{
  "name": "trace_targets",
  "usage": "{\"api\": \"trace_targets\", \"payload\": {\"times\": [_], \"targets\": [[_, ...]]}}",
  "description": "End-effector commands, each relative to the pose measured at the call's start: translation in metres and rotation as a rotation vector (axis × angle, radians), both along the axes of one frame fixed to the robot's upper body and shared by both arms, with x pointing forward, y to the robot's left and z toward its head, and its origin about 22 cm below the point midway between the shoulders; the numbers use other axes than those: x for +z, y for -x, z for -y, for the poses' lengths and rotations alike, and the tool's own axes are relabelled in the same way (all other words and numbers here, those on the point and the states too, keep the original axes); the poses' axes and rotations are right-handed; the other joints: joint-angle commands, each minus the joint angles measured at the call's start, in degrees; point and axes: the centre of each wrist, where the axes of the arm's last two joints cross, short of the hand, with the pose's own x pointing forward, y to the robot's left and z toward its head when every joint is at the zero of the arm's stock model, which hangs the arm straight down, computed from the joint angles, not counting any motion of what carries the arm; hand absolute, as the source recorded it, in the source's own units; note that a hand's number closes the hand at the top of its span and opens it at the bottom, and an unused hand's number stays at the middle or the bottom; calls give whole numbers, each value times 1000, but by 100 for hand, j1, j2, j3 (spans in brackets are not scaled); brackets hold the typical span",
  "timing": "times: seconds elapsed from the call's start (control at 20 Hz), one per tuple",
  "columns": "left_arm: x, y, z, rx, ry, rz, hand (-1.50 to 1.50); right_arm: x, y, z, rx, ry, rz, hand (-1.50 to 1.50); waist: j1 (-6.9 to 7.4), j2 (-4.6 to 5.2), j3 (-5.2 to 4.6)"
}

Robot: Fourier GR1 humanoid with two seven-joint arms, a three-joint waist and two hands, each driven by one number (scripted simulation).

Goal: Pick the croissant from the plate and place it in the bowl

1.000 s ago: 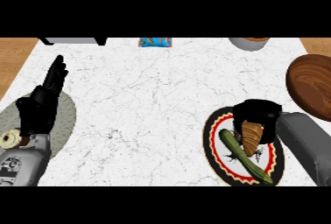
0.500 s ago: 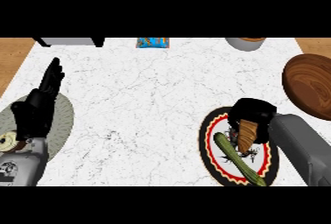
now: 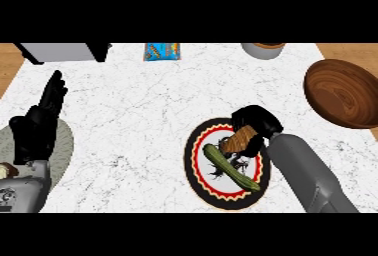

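Observation:
A brown croissant (image 3: 238,140) lies on the upper right of a round plate (image 3: 198,170) with a black, red and cream rim. My right hand (image 3: 255,122) is curled over the croissant, its fingers wrapped round the pastry's far end and hiding part of it. A green cucumber (image 3: 230,167) lies diagonally across the same plate, just left of my right forearm. The brown wooden bowl (image 3: 343,92) stands at the right edge, up and right of the hand. My left hand (image 3: 40,122) rests open at the far left with its fingers pointing up.
A grey round mat (image 3: 65,150) lies under my left forearm at the left edge. Along the back stand a grey appliance (image 3: 63,51), a blue packet (image 3: 162,50) and a grey cup (image 3: 263,49). Wooden floor shows beyond the counter's corners.
My right hand has hardly moved over the plate and is still curled round the croissant. The left hand has barely moved.

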Motion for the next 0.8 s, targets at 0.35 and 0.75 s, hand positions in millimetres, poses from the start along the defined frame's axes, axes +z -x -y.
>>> {"api": "trace_targets", "payload": {"times": [0.35,0.75], "targets": [[-1,9,-10,43,0,-19,0,83,-3,-74,-518,-340,283,150,-122,-11,98],[0,1,0,-12,7,13,0,136,42,-27,-758,-310,409,150,58,158,111]]}}
